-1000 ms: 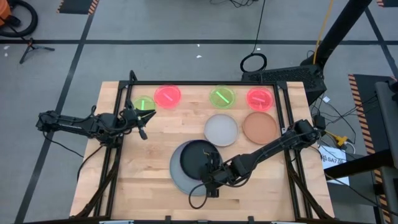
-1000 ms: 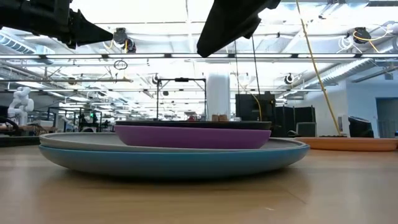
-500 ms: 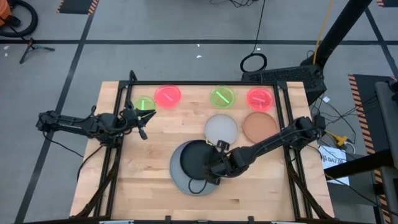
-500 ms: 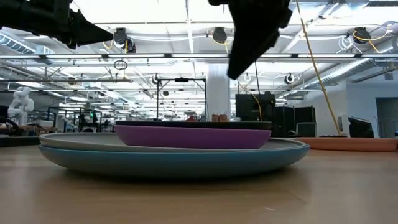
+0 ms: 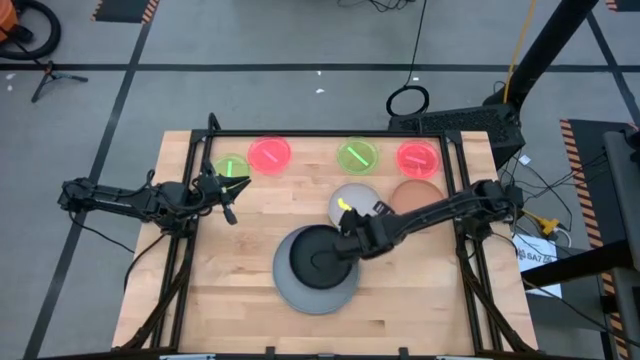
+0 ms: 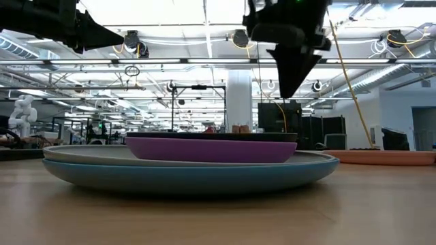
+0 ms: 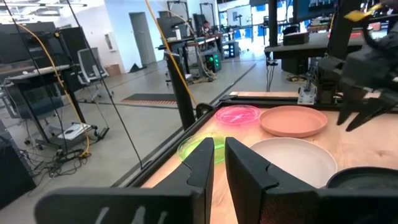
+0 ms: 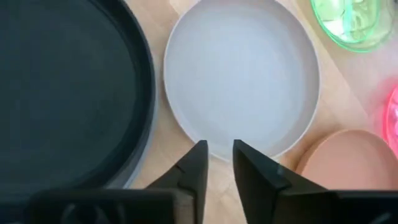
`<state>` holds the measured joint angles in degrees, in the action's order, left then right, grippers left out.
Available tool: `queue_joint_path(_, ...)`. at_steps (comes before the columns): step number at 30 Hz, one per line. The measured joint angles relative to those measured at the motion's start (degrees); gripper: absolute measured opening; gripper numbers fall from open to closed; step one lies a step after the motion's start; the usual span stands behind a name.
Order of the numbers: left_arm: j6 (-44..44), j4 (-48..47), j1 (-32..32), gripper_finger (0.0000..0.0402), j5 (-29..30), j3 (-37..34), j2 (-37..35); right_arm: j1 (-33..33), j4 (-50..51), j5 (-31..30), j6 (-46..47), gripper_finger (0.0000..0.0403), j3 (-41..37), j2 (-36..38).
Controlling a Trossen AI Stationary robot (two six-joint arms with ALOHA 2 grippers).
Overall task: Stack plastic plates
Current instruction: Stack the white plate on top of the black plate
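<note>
A stack (image 5: 300, 290) sits near the table's middle: blue plate (image 6: 191, 178) at the bottom, then grey (image 6: 82, 155), purple (image 6: 211, 150) and black (image 5: 318, 255) on top. The white plate (image 8: 242, 74) and tan-orange plate (image 5: 420, 205) lie flat beyond it, with small green plates (image 5: 358, 156) (image 5: 231, 166) and red-pink plates (image 5: 269, 154) (image 5: 418, 158) along the far edge. My right gripper (image 8: 219, 155) hovers over the white plate's near rim, its fingers a narrow gap apart and holding nothing. My left gripper (image 5: 226, 192) waits at the left side, slightly open.
A black frame rail (image 5: 330, 134) borders the table's far edge behind the small plates. Bare wood lies to the left of the stack (image 5: 230, 270) and along the near edge. My right arm (image 5: 440, 210) reaches over the tan-orange plate.
My right gripper has swung from the near rim of the stack across the black plate toward the far right, ending above the white plate's near rim. The stack has stayed put.
</note>
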<state>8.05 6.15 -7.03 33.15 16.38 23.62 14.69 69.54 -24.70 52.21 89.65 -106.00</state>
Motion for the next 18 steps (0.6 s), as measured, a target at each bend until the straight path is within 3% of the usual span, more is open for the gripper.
queue_joint_path(9, -0.36, -0.06, -0.01, 0.0049, 0.0, 0.0, 0.01, -7.75, -3.28, 2.3, -19.22, 0.0137, 0.0, -0.02)
queue_joint_path(18, -6.08, -4.7, -0.02, 0.0049, -0.02, 0.02, 0.02, -13.89, -9.27, 5.56, -40.57, 0.0137, -2.26, 2.62)
